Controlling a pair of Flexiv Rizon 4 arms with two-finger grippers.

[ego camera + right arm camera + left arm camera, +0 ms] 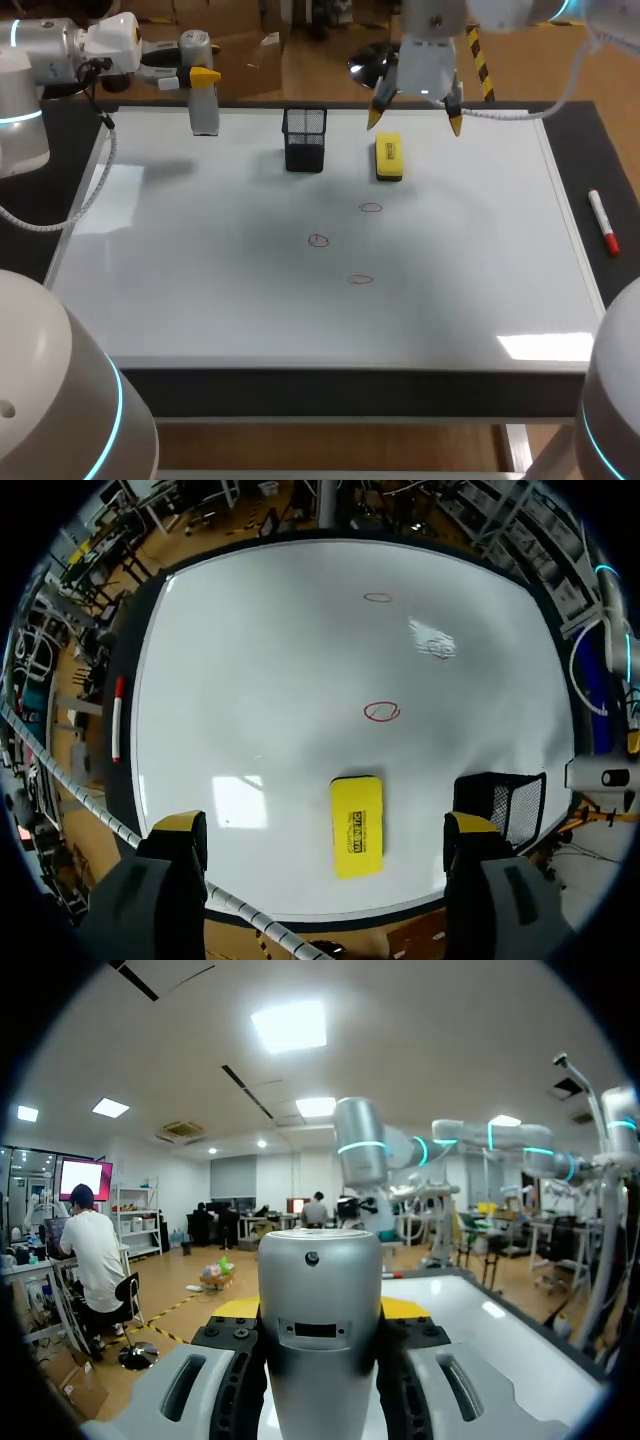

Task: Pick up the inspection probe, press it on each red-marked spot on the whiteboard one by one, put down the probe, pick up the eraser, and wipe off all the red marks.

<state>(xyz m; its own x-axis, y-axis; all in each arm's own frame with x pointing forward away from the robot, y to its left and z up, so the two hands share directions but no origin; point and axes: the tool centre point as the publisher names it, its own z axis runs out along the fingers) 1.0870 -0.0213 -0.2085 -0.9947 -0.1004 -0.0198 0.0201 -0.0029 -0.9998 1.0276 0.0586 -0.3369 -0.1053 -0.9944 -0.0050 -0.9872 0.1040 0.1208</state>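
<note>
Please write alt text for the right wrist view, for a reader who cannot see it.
The right pincer, open, hangs over a yellow eraser lying on the whiteboard. A black mesh holder stands beside the eraser; red circles mark the board farther ahead.

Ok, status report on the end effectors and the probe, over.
Left end effector shut on probe, at whiteboard's far-left edge. Right end effector open above eraser. Three red marks unwiped. Mesh holder beside eraser.

Probe (204,112) in left hand (202,79)
</note>
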